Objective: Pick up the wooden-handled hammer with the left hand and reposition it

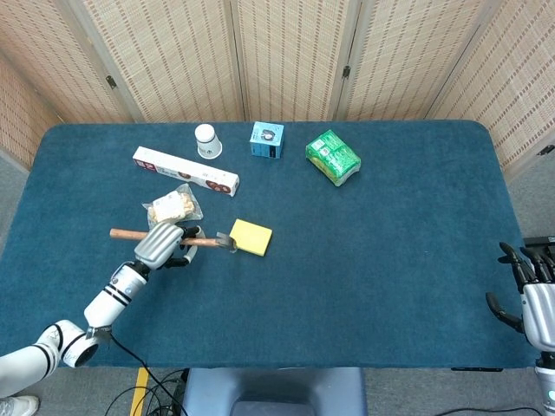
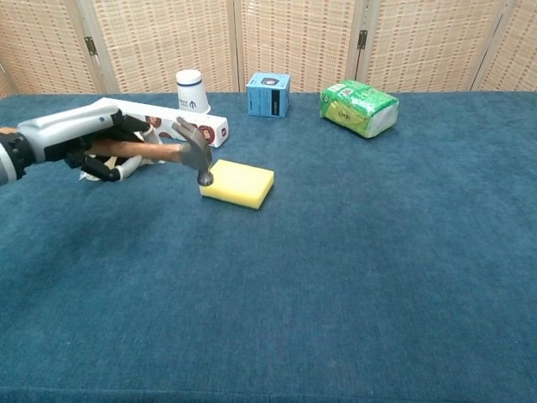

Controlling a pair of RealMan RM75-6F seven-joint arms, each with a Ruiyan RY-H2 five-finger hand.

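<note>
Fingers of the left hand (image 1: 161,245) wrap around the wooden-handled hammer (image 1: 173,239), gripping its shaft near the middle, with the handle end sticking out toward the left edge of the blue tabletop (image 1: 373,251). In the chest view the hammer (image 2: 172,149) is held off the surface, its metal head hanging just beside the near-left corner of the yellow sponge (image 2: 237,183) (whether the two touch I cannot tell). A snack bag (image 1: 173,206) lies just behind the hand, and a long red-and-white box (image 1: 185,171) sits farther back. The right hand (image 1: 533,295) rests at the tabletop's right edge, holding nothing, fingers apart.
</note>
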